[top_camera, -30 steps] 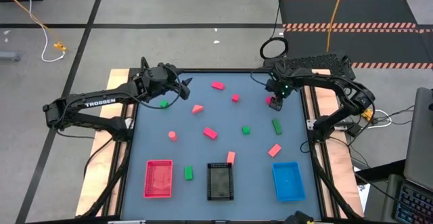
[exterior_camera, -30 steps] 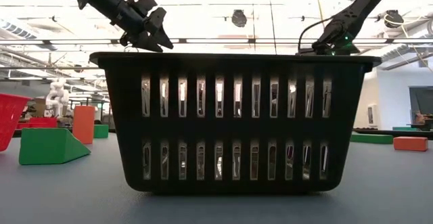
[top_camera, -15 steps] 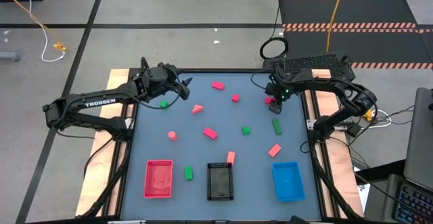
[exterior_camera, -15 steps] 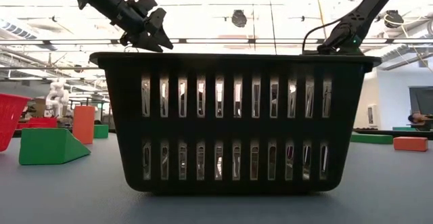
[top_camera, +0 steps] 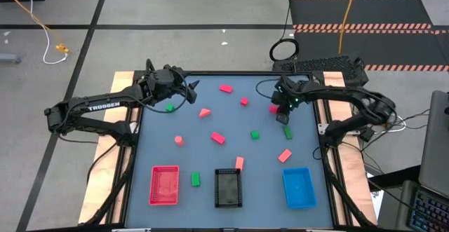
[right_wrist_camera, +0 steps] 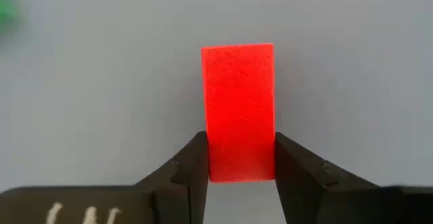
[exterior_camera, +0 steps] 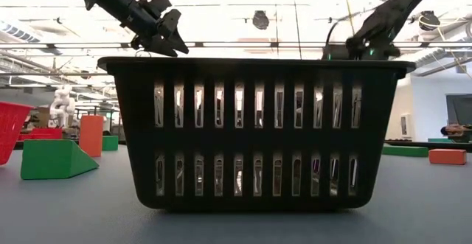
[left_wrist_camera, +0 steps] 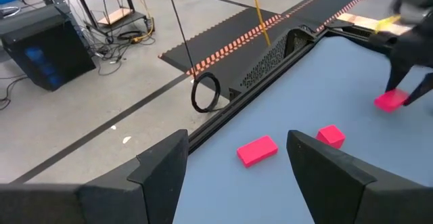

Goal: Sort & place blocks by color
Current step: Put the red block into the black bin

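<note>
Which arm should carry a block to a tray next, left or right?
Right. Its pincer is already shut on a pink-red block, near the table's far right side. The left pincer is open and holds nothing, at the far left side.

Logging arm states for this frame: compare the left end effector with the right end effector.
The left end effector is open with nothing between its fingers; the right end effector is shut on a bright pink-red block. The left one sits at the table's far left, near a green block; the right one is at the far right side, above the table. Both are dark two-finger end effectors.
</note>
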